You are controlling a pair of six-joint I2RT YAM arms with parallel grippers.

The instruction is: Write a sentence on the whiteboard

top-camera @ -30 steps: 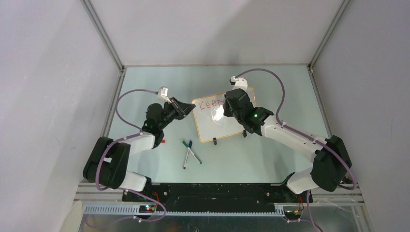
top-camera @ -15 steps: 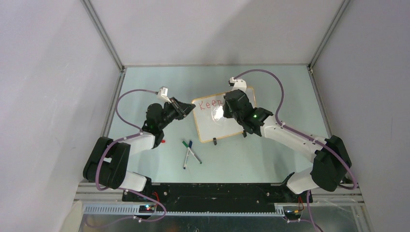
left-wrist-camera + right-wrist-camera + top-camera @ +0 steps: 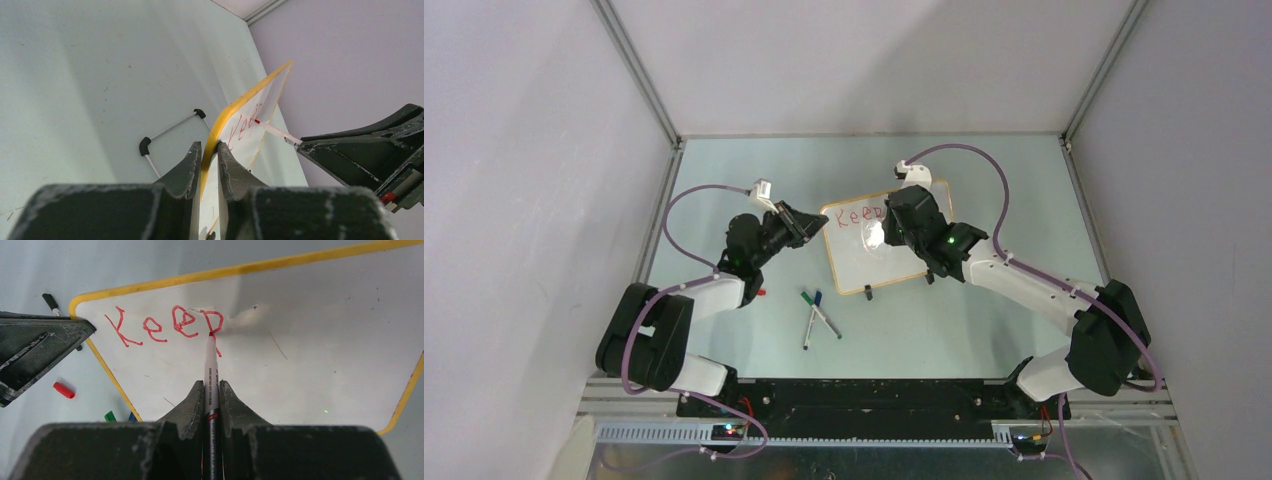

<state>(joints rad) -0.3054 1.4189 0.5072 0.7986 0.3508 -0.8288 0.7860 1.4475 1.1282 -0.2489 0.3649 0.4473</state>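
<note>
From above, the whiteboard [image 3: 864,262] sits near the middle of the pale green desk [image 3: 724,180], between the two arms, with a small black clip foot [image 3: 868,292] at its near edge. The sentence [image 3: 861,217] so far is one red word, "Keep", along the board's far left. The left fingers [image 3: 809,222] reach in to the board's left edge. The right arm [image 3: 1024,285] bends over the board, and its wrist covers the far right part. Nearer the arm bases, a few loose pens [image 3: 816,315] lie crossed on the desk, and a small red cap [image 3: 761,293] lies beside the left arm.

From the left wrist, the two fingers are closed tight on the board's yellow frame, one on each face, and the board rises edge-on from between them. Beyond, the red marker [image 3: 272,128] pokes out of the right fingers [image 3: 360,150] with its tip against the lettering.

From the right wrist, those fingers are clamped on the marker's white barrel. Its red tip rests on the stem of the "p". The rest of the white surface is blank.
</note>
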